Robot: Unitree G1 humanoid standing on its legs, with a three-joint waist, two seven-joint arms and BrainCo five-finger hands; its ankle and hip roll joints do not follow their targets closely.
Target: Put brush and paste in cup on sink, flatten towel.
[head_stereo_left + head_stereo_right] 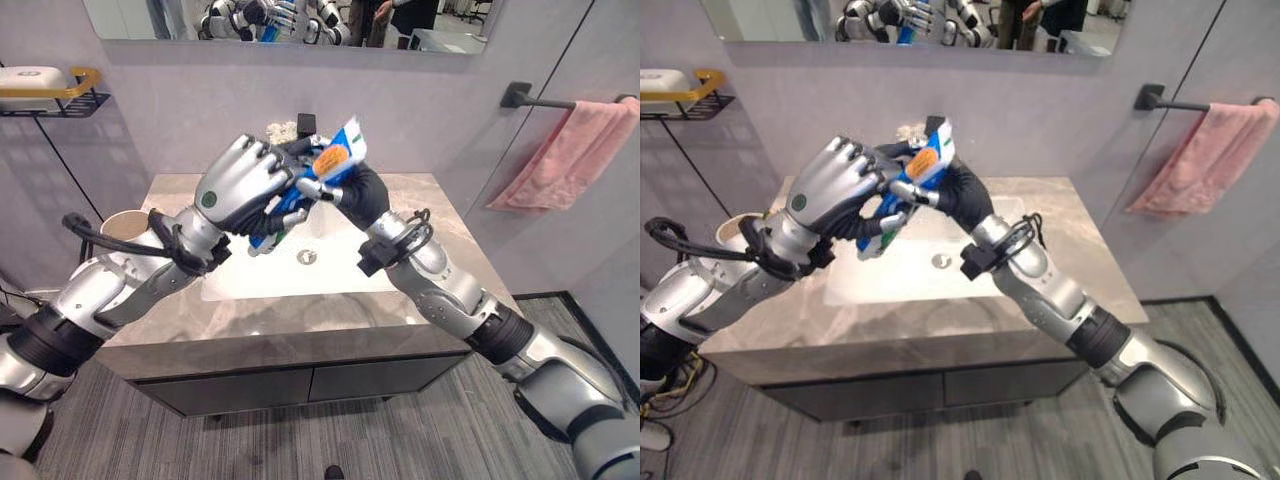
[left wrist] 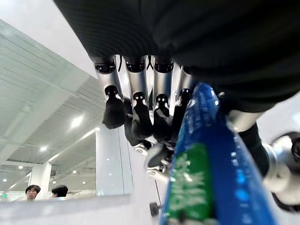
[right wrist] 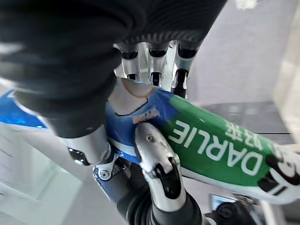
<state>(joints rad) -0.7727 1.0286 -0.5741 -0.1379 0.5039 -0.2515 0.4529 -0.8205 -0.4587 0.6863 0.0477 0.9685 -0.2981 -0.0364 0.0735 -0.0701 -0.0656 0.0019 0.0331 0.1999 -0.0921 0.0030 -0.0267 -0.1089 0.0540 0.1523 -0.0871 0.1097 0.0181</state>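
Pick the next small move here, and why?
Probably release the left hand: both hands grip the toothpaste tube above the sink, and the right hand is closing on it.

Paste tube (image 3: 211,140): glossy printed plastic, blue and green. Surface (image 1: 400,310) around the basin: polished grey stone, veined. Basin (image 1: 300,272): smooth white glaze. Towel (image 1: 570,155) right of the basin: matt pink cloth on dark metal bar (image 1: 545,100).

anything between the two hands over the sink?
Yes: the toothpaste tube, gripped by both the left hand and the right hand above the basin, per the left eye view.
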